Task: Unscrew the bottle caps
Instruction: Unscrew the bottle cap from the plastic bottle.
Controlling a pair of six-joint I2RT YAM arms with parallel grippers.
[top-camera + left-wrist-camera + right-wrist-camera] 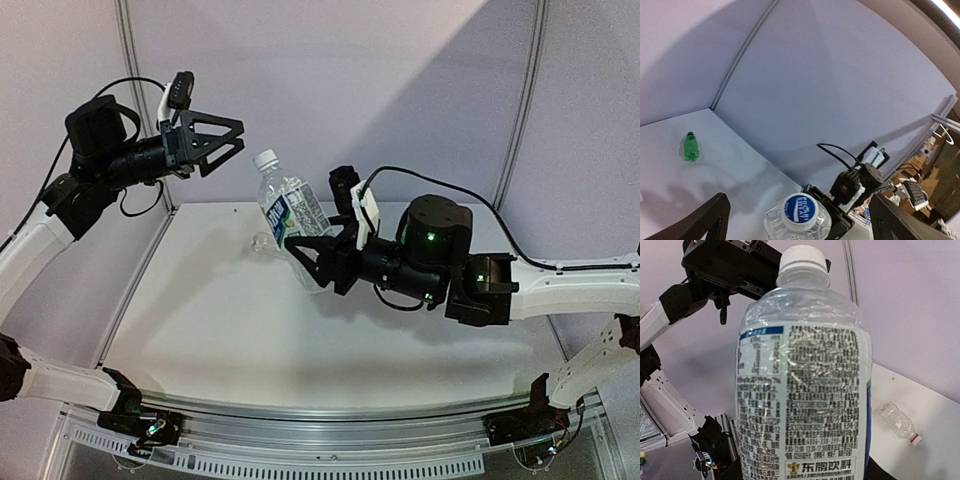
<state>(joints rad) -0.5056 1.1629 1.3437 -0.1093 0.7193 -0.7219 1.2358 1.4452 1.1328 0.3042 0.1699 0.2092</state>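
Bottle [805,405] label, bottom line: I read "东鹏饮料".
Label's fine print: too small for me to read.
Cap [799,209] sticker: white lettering on blue, blurred.

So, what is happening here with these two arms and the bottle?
The right gripper holds a clear plastic bottle with a blue-and-white label up off the table, tilted toward the left arm. Its white screw cap is still on. The left gripper is wide open in the air, near the cap but not touching it. A small green plastic bottle sits on the table and a clear unlabelled bottle lies on its side there. Neither is being handled.
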